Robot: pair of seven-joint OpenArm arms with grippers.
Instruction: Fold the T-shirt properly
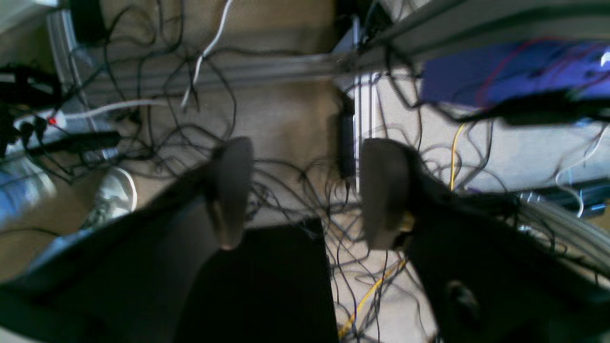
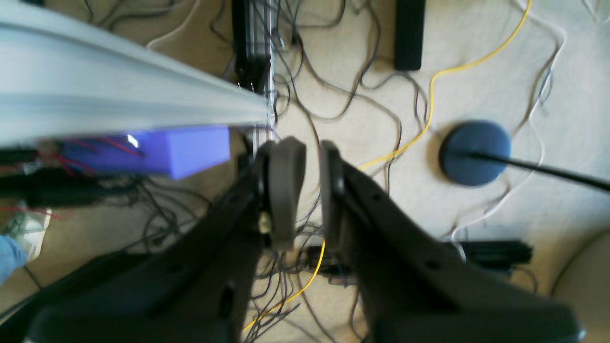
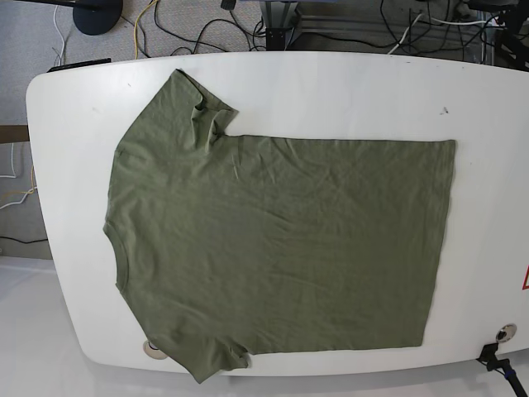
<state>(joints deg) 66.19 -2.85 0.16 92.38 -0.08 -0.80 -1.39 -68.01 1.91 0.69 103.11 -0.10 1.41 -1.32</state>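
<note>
The olive-green T-shirt [image 3: 273,240] lies spread flat on the white table [image 3: 347,91], neck end to the left and hem to the right. Its far sleeve [image 3: 198,107] is rumpled; the near sleeve [image 3: 216,357] reaches the table's front edge. Neither arm shows in the base view. In the left wrist view my left gripper [image 1: 305,157] is open wide with nothing between its fingers, hanging over the cabled floor. My right gripper [image 2: 312,152] has its fingers a narrow gap apart, also holding nothing, above the floor.
Tangled cables [image 2: 333,95] cover the carpet under both wrists. An aluminium rail [image 2: 119,100] and a blue box [image 2: 190,150] run beside the right gripper. A round blue stand base [image 2: 474,152] sits on the floor. A black block [image 1: 267,276] lies below the left gripper.
</note>
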